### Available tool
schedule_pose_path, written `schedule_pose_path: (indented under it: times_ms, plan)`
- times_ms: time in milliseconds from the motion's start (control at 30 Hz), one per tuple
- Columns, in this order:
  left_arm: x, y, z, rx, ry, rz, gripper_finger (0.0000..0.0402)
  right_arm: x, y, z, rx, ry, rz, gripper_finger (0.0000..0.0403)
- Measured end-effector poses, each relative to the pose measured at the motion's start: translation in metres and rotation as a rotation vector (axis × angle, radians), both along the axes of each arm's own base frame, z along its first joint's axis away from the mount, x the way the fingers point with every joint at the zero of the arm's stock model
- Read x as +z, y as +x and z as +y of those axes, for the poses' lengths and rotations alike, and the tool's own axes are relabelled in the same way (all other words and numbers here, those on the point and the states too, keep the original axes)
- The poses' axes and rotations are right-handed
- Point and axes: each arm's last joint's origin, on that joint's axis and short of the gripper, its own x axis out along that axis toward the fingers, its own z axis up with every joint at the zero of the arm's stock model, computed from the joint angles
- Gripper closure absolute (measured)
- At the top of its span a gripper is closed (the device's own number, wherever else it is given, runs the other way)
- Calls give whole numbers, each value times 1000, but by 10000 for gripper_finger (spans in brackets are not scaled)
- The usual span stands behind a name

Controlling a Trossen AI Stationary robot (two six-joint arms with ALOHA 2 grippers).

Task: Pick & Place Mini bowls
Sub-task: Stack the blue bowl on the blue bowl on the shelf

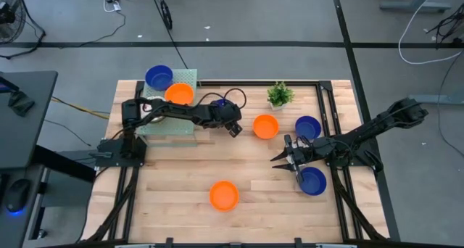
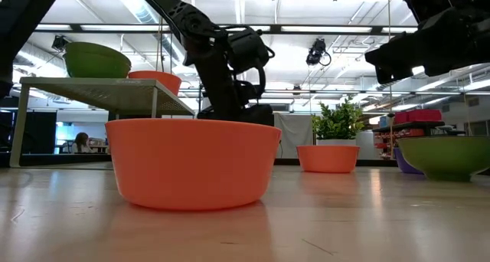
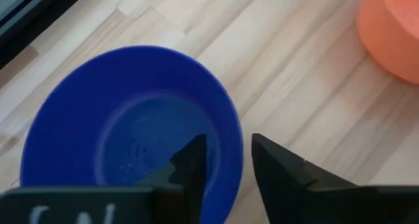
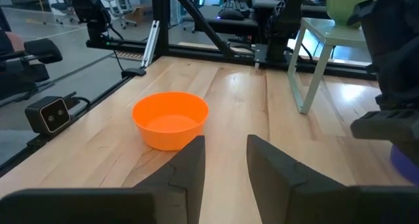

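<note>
a pale wooden counter (image 1: 181,219) is carrying scattered mini bowls. the left pincer (image 3: 226,168) is straddling the rim of a blue bowl (image 3: 124,119) with a narrow gap, one finger inside, one outside. the right pincer (image 4: 226,160) is hanging narrowly parted, holding nothing, facing an orange bowl (image 4: 170,119) near the front edge.

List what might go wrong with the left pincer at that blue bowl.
1. The left pincer straddles the rim of the blue bowl, a gap showing beside the outer finger; a lift may slip or tip it.
2. The orange bowl sits close; a sliding bowl might bump it.
3. The right pincer waits open nearby; arms could clash.
</note>
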Motion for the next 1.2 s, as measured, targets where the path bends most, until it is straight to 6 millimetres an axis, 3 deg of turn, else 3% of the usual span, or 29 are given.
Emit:
schedule_pose_path:
  times_ms: [300, 467, 700, 867, 1000, 1200]
  plan:
    - [0, 1, -2, -29, -24, -4, 387, 0, 0, 0, 0, 0, 0, 289]
    - [0, 3, -9, -78, -29, 3, 391, 0, 0, 0, 0, 0, 1, 289]
    - [9, 12, -39, -176, -16, 8, 395, 0, 0, 0, 0, 0, 2, 289]
    - [42, 28, -65, -251, 53, 4, 397, 0, 0, 0, 0, 0, 2, 289]
    - [83, 35, -85, -275, 143, 55, 397, 0, 0, 0, 0, 0, 2, 289]
    - [150, 29, -103, -262, 252, 124, 396, -1, 0, 0, 0, -2, 8, 289]
